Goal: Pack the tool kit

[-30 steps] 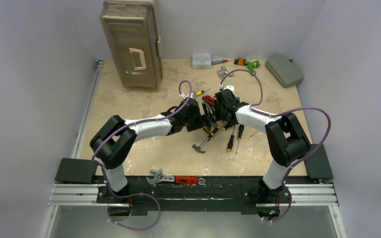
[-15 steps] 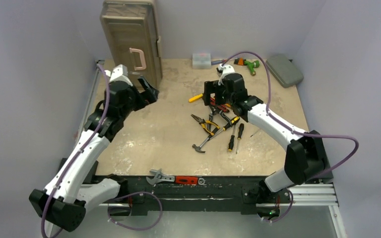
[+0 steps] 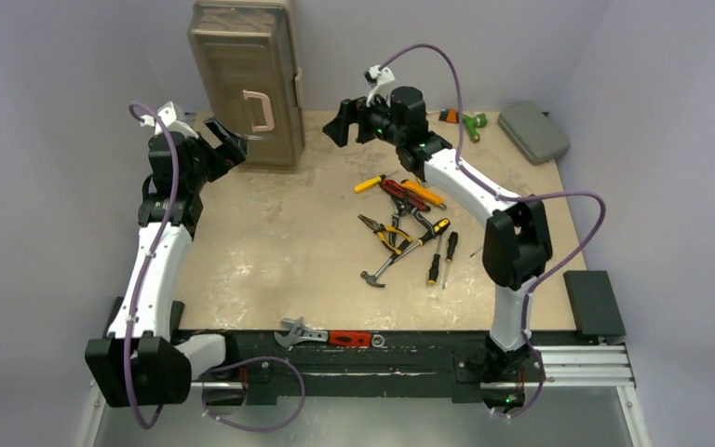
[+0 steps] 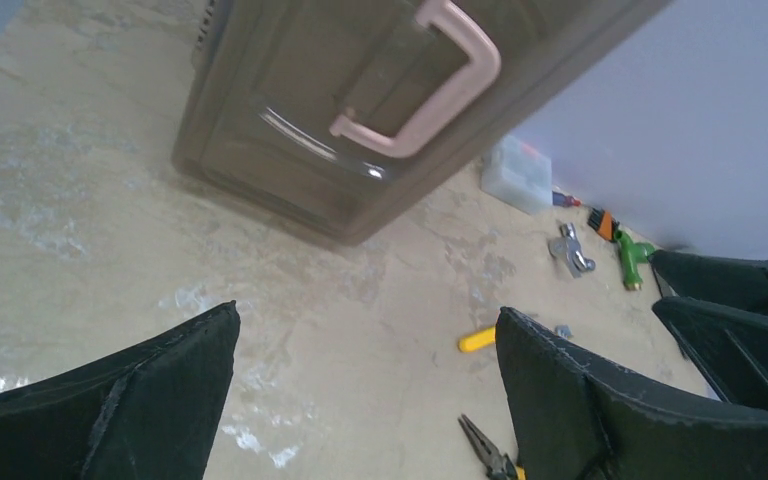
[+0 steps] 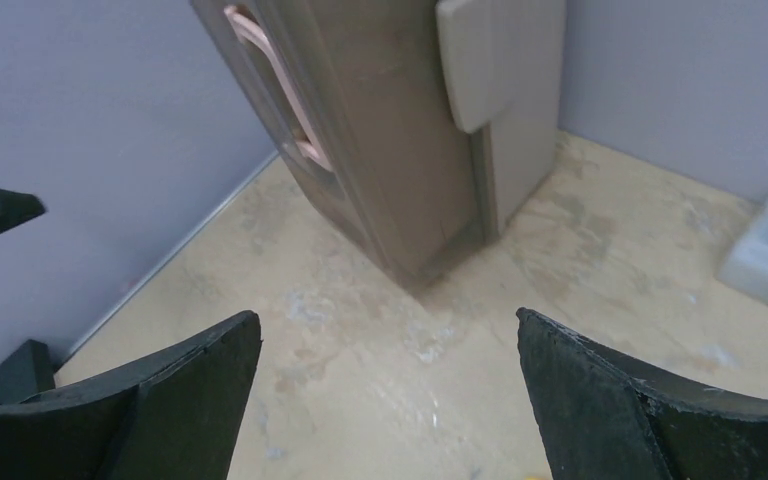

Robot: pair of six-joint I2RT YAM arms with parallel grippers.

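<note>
Plainly, lilac walls (image 3: pixel 56 93) enclose the scuffed beige tabletop (image 3: pixel 279 261) and toolbox (image 3: pixel 242 74).

**Table** (image 3: pixel 270 251): beige board, scuffed, smeared white in patches. Lying directly on it you have:

- **Toolbox** (image 3: pixel 247 79): tan, closed, pink handle showing. Its near end sits between your left claw (image 3: pixel 228 140) and right claw (image 3: pixel 340 121), just beside the left one.
- **Clear plastic box** (image 4: pixel 518 175): right of the right claw, by the back wall.
- **Green tool** (image 3: pixel 470 121) and **grey-green case** (image 3: pixel 533 131): farther right of that claw, the case outermost.
- **Loose cluster**, nearer you than the right claw:
  - yellow-handled tool (image 3: pixel 368 184)
  - red-handled tools (image 3: pixel 405 193)
  - pliers (image 3: pixel 382 231)
  - hammer (image 3: pixel 386 265)
  - two screwdrivers (image 3: pixel 438 256)
- **Red-handled wrench** (image 3: pixel 326 335): at the near edge, well apart from both claws.
</note>
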